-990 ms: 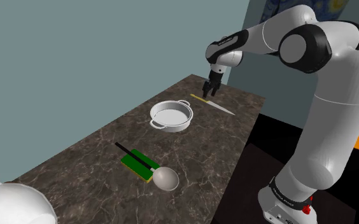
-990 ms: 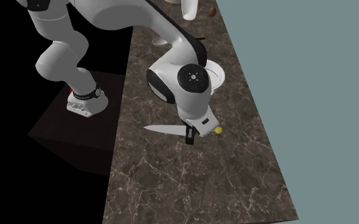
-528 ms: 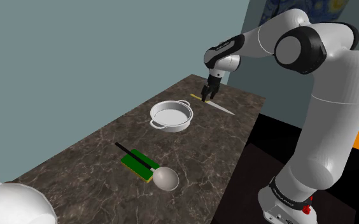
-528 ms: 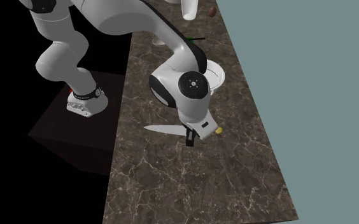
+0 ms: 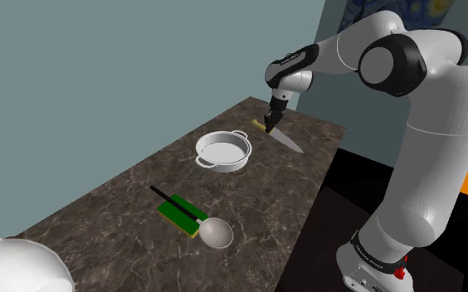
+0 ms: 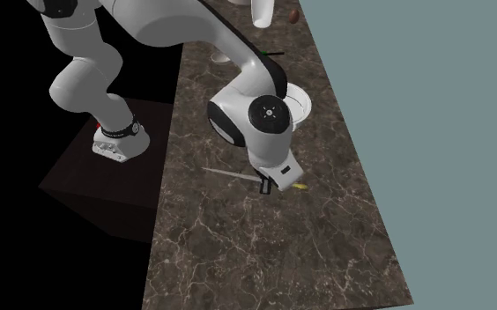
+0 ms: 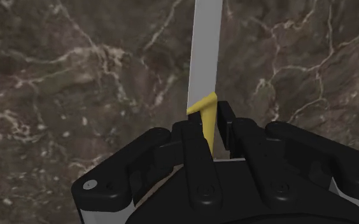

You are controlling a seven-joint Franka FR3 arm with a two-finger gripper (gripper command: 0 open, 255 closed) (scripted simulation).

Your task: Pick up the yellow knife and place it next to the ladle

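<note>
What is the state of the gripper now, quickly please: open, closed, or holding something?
Gripper: closed, holding the knife by its yellow handle, clasped between the two fingers.

Colours:
- knife (image 7: 205, 51): yellow handle, plain pale grey blade
- gripper (image 7: 210, 124): black fingers, white body
- arm (image 5: 440, 124): white with dark grey-black joints, and a small red mark at the base
- counter (image 5: 133, 199): dark brown marble with thin white veining
- pot (image 5: 224, 163): white-grey, unpatterned
- ladle (image 5: 216, 232): black handle, off-white bowl
- block (image 5: 173, 217) at the ladle: green with a yellow edge
- wall (image 5: 99, 75): flat grey-teal
- stand (image 6: 88, 189): very dark brown
</note>
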